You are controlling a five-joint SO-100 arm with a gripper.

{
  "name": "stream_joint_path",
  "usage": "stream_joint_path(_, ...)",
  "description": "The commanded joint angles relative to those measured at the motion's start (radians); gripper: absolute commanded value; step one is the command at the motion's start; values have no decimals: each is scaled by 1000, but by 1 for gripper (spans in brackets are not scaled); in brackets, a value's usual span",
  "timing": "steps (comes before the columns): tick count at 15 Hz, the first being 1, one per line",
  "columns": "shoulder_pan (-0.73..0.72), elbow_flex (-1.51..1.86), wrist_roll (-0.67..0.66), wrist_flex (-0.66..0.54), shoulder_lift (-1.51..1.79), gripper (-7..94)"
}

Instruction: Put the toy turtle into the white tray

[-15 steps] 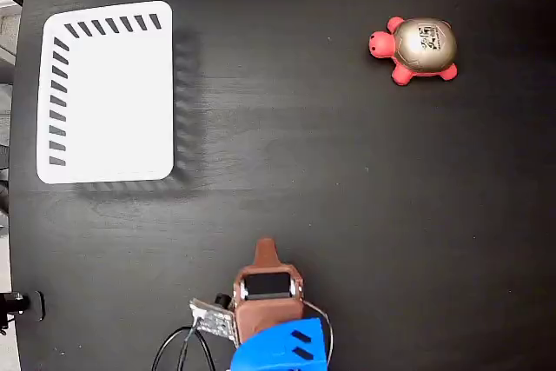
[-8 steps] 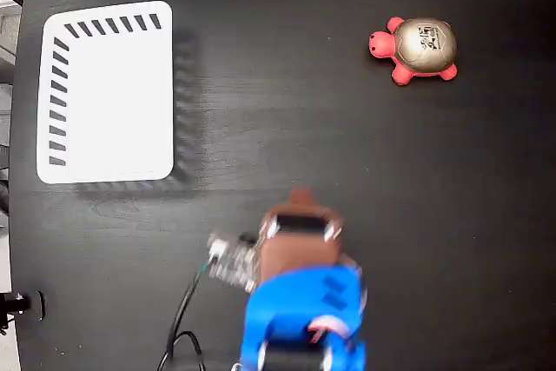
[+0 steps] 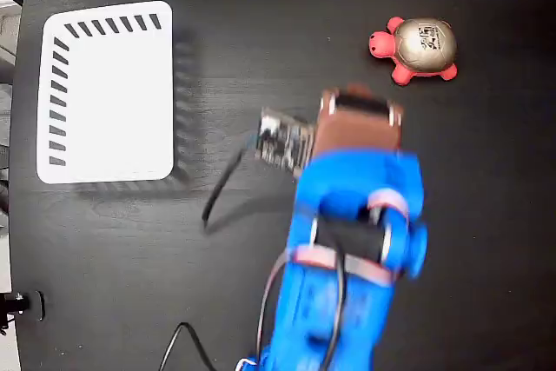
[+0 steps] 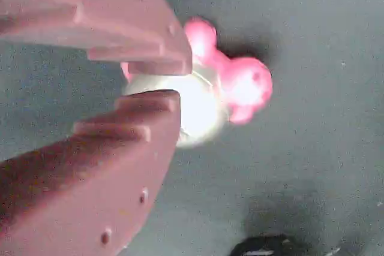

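Note:
The toy turtle (image 3: 421,48), with its pink head and legs and glossy beige shell with a dark mark, sits on the black table at the upper right of the fixed view. The white tray (image 3: 109,93) lies at the upper left with nothing in it, dark slots along its top and left edges. My gripper (image 3: 354,95) hangs over the table a short way down and left of the turtle, apart from it. In the wrist view the brown fingertips (image 4: 157,101) nearly meet, holding nothing, and the turtle (image 4: 234,88) shows just beyond them.
The blue arm (image 3: 356,241) stretches from the bottom edge up to the middle of the table. A small circuit board (image 3: 282,141) and a black cable (image 3: 226,184) hang off its left side. The table's left edge runs just left of the tray.
The arm has swung up and to the right from the table's bottom edge toward the turtle. Turtle and tray have not moved.

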Motion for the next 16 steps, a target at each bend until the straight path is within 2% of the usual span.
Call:
stream_joint_path(1, 41, -135, -52, 8, -69, 0)
stream_joint_path(3, 69, -313, 72, 94, -195, 0)
stream_joint_path(8, 92, -793, 106, 325, -532, 0)
stream_joint_path(11, 110, -988, 66, 408, -666, 0)
stream_joint_path(16, 179, -1190, -52, 422, -825, 0)
